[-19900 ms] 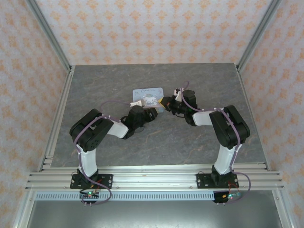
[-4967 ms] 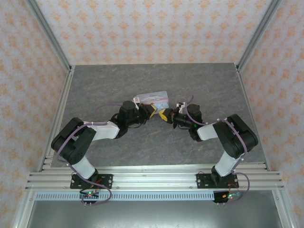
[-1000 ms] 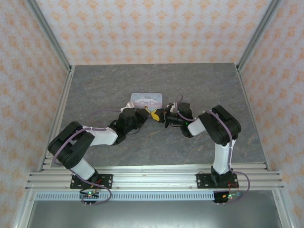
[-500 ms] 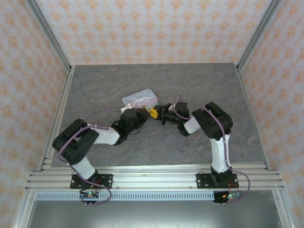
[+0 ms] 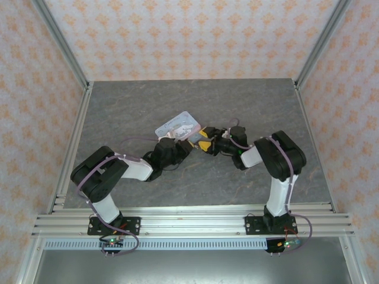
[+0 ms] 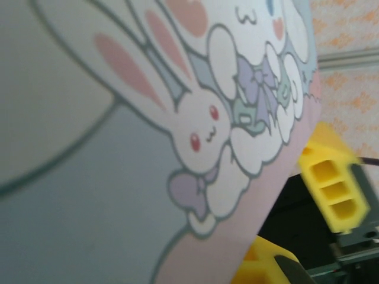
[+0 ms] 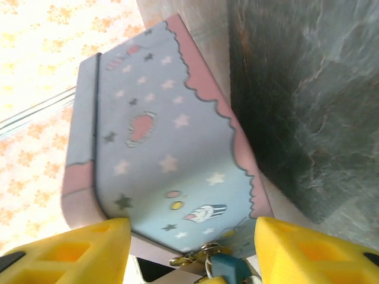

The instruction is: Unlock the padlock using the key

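Note:
The pale blue tin [image 5: 176,125] with a cartoon rabbit lid [image 6: 195,118] sits on the table, and my left gripper [image 5: 184,144] is shut on the small padlock at its near side. Just right of it, my right gripper [image 5: 203,141] stands open. In the right wrist view its yellow fingers [image 7: 71,251] are spread wide at the tin's starred side [image 7: 160,142]. The small teal padlock [image 7: 228,267] hangs between them at the tin's edge, free of their pads. Brass-coloured metal bits [image 7: 194,258] sit against it; I cannot tell if they are the key.
Grey stone-patterned tabletop [image 5: 249,106] stretches around the tin. Aluminium rails [image 5: 177,222] run along the near edge, and patterned walls close in the back and sides. The two grippers are almost touching over the middle of the table.
My right gripper has gone from shut to open and shifted slightly toward the near edge. The left gripper has turned the tin, whose right end now points toward the right gripper.

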